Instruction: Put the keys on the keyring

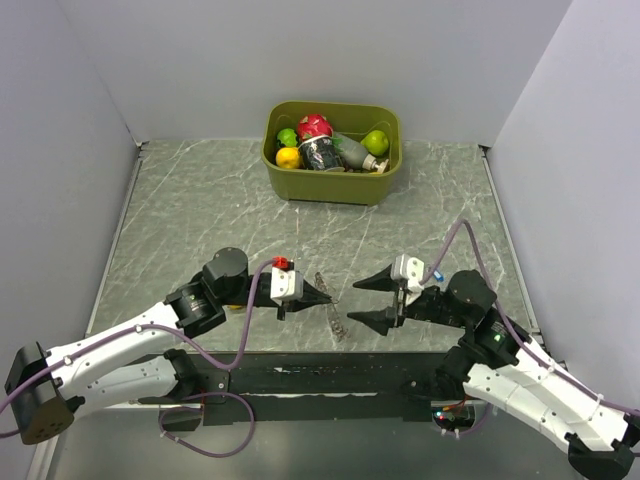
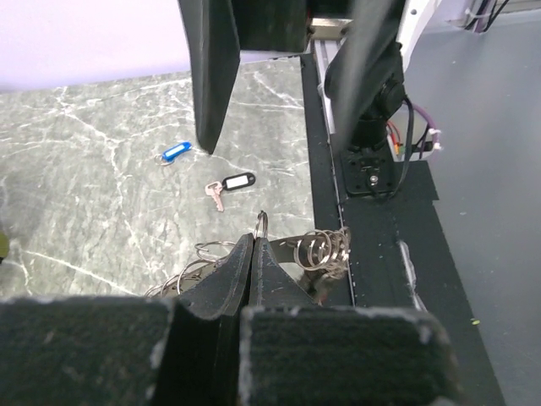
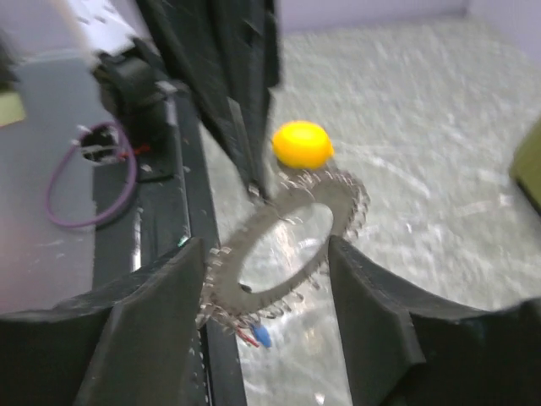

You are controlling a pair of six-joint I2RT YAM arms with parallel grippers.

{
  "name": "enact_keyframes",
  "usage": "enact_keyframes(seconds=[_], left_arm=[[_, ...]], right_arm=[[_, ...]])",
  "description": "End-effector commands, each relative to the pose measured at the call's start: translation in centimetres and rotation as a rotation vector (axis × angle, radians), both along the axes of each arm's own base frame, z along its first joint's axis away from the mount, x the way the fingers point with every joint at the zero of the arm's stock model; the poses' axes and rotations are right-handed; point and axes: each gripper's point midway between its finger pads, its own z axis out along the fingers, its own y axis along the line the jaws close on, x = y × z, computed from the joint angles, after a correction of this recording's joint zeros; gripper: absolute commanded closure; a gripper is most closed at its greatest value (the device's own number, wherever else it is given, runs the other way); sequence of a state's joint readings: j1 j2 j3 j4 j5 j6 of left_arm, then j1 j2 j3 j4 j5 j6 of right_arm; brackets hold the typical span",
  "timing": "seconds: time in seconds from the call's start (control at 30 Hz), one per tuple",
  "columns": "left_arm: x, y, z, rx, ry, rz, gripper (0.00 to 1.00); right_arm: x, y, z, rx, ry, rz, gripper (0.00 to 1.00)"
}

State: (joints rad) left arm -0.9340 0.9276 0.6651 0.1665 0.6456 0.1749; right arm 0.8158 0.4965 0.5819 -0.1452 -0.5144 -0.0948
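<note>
The keyring [image 3: 221,279], a flat grey ring with small wire loops all round its rim, hangs tilted above the table. My left gripper [image 3: 254,188] is shut on its rim, pinching one small loop [image 2: 262,222]. A blue and a red key [image 3: 259,335] dangle from its lower edge. Two loose keys lie on the marble, one blue [image 2: 176,152] and one black [image 2: 233,182]. My right gripper [image 3: 266,283] stands open, both fingertips facing the keyring and apart from it. From above, the keyring [image 1: 335,318] shows edge-on between both grippers.
A yellow lemon [image 3: 302,144] lies on the marble beyond the keyring. A green bin [image 1: 385,188] of fruit and packages stands at the back centre. The black base strip [image 2: 380,254] runs along the near table edge under the grippers.
</note>
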Motion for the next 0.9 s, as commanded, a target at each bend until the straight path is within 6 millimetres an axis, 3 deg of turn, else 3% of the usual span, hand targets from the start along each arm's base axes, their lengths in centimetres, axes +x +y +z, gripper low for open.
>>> enact_keyframes(seconds=[0.0, 0.27, 0.53, 0.67, 0.73, 0.87], left_arm=[[0.3, 0.0, 2.8, -0.099, -0.106, 0.016, 0.99], [-0.5, -0.3, 3.4, -0.115, -0.108, -0.028, 0.99], [-0.8, -0.3, 3.1, -0.109, -0.106, -0.049, 0.99], [-0.9, -0.4, 3.2, -0.111, -0.107, -0.053, 0.99], [-1.0, -0.4, 3.1, -0.108, -0.110, -0.055, 0.99], [-0.9, -0.3, 3.2, -0.103, -0.106, -0.050, 0.99]], right_arm=[[-1.7, 0.9, 2.0, 0.050, -0.052, 0.123, 0.29], [-0.7, 2.8, 1.1, 0.042, 0.011, 0.148, 0.32], [-0.1, 3.5, 1.4, 0.056, 0.050, 0.138, 0.61], [0.2, 3.7, 1.5, 0.057, 0.065, 0.127, 0.90], [0.5, 3.6, 1.4, 0.058, 0.063, 0.110, 0.98], [1.0, 3.4, 1.4, 0.077, 0.089, 0.066, 1.00]])
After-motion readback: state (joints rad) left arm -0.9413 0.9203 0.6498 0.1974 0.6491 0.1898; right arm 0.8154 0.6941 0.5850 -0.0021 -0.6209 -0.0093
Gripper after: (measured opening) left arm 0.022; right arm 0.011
